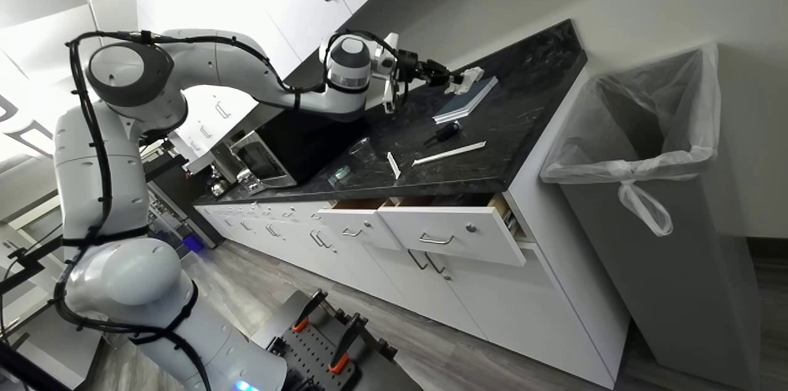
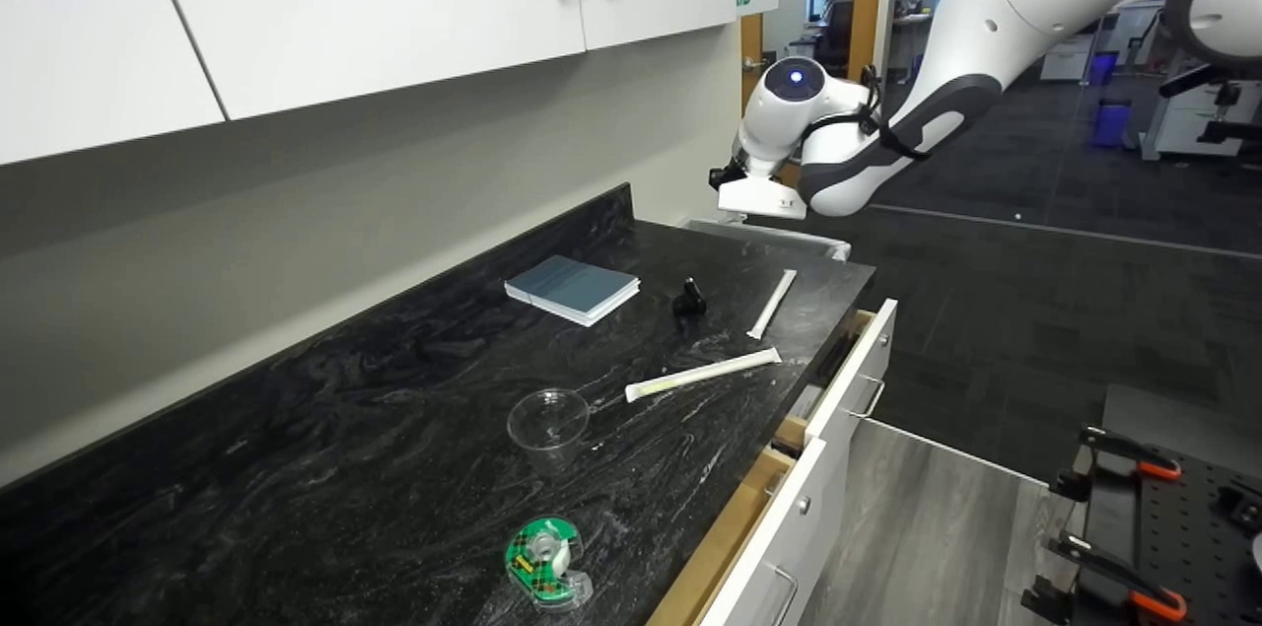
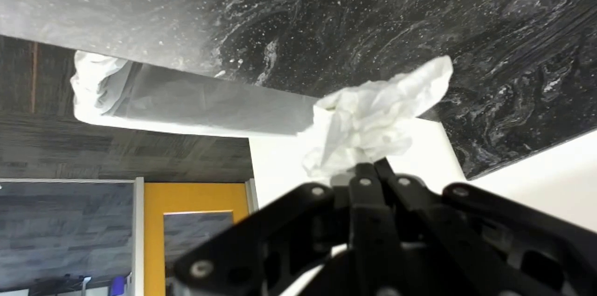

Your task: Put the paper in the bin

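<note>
The paper is a crumpled white tissue-like sheet (image 3: 373, 116), also seen in an exterior view (image 1: 465, 80). My gripper (image 3: 373, 168) is shut on its lower end and holds it up in the air near the far end of the counter. In an exterior view the gripper (image 1: 454, 79) and paper overlap the notebook in the picture. The bin (image 1: 665, 262) is tall and grey with a white bag over its rim, just past the counter's end. Its rim (image 2: 789, 234) shows partly behind the counter, and in the wrist view the bin (image 3: 205, 100) lies left of the paper.
On the dark counter (image 2: 345, 429) are a notebook stack (image 2: 574, 287), a black object (image 2: 690, 299), two white wrapped sticks (image 2: 702, 376), a clear cup (image 2: 548, 421) and a green tape dispenser (image 2: 545, 562). Two drawers (image 1: 452, 234) stand open. Cabinets (image 2: 394, 5) hang above.
</note>
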Action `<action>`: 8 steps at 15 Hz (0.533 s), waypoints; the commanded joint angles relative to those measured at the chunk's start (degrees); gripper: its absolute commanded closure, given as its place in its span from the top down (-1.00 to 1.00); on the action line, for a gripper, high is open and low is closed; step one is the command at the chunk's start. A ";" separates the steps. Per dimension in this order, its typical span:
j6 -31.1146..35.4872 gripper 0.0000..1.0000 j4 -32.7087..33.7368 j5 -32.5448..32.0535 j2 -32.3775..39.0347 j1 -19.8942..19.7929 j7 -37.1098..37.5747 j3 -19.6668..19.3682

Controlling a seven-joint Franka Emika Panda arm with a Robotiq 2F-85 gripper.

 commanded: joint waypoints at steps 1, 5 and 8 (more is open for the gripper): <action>-1.82 -0.99 1.58 0.83 0.31 -2.61 -0.51 2.21; -9.22 -0.99 8.62 12.66 3.61 -15.07 -9.06 10.58; -14.56 -0.99 17.80 21.30 9.09 -23.87 -16.00 15.10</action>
